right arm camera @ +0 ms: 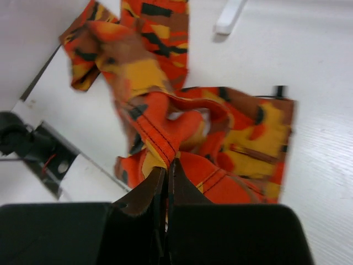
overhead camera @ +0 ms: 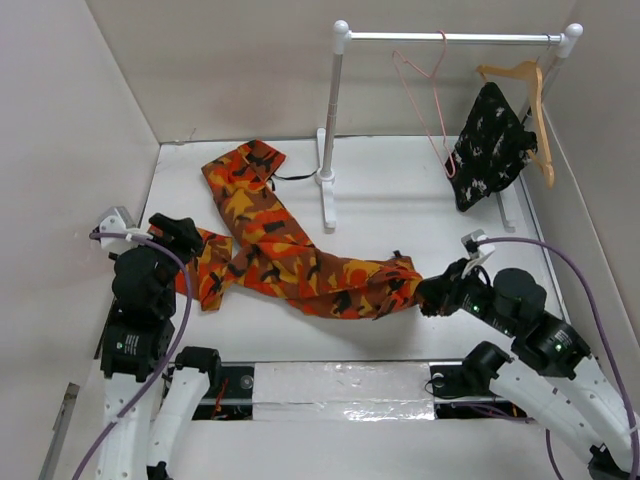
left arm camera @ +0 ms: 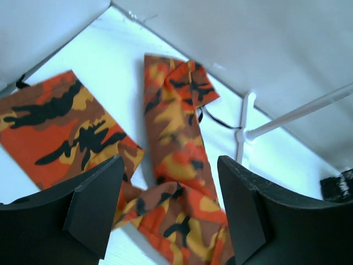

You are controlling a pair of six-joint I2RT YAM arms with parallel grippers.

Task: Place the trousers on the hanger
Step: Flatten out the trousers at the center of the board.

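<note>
Top external view: orange camouflage-print fabric trousers [overhead camera: 290, 260] lie sprawled on the white surface [overhead camera: 400, 200], judged limp and light. Right pincer [right arm camera: 167, 171] clamps a stitched edge; left pincer [left arm camera: 171, 160] stands open, empty. Grip seams, not loose cloth.

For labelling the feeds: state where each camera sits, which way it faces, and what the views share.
Top external: high behind the near edge, looking down on trousers, rack and hanger; left arm and right arm show.
Left wrist: on the left arm, facing the rack; open left gripper frames the trousers.
Right wrist: on the right arm, looking down; right gripper shut on the trousers.
Shared: all three show the trousers.
</note>
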